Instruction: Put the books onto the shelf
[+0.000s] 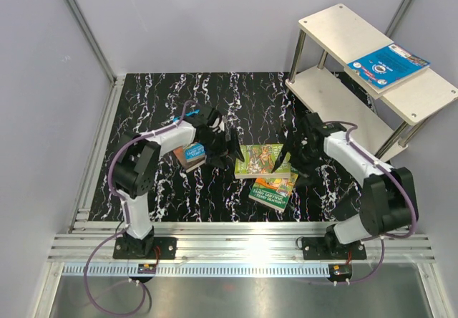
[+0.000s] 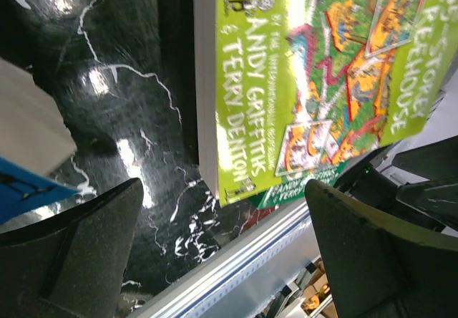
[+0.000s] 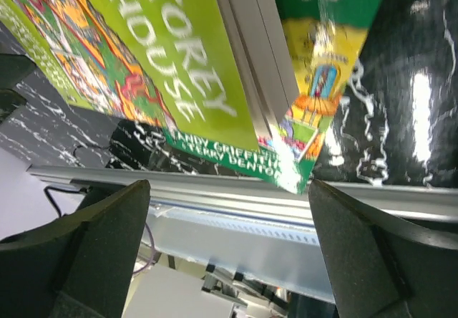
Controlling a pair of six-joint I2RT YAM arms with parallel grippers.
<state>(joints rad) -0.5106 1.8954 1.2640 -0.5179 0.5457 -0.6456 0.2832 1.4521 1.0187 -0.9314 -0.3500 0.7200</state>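
Currently both pincers stand wide, gripping nothing. Left pincer (image 2: 223,196) hangs over the upper green book's (image 1: 263,160) left edge, right pincer (image 3: 229,189) over its right edge. Second green book (image 1: 274,191) lies partly under it on the bench (image 1: 157,96). Blue emblem book (image 1: 388,65) rests on the shelf's (image 1: 336,28) top board. A small stack (image 1: 190,155) sits beside the left arm.

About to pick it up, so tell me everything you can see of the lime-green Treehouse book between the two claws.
The lime-green Treehouse book is a thick, glossy paperback: orange-and-green cartoon art, pale title lettering, authors Andy Griffiths and Terry Denton. Its white page block shows along one edge. It lies closed, cover up, on the black marbled table, its near part resting on the darker green book. The open left claw and right claw flank it; neither visibly touches it.
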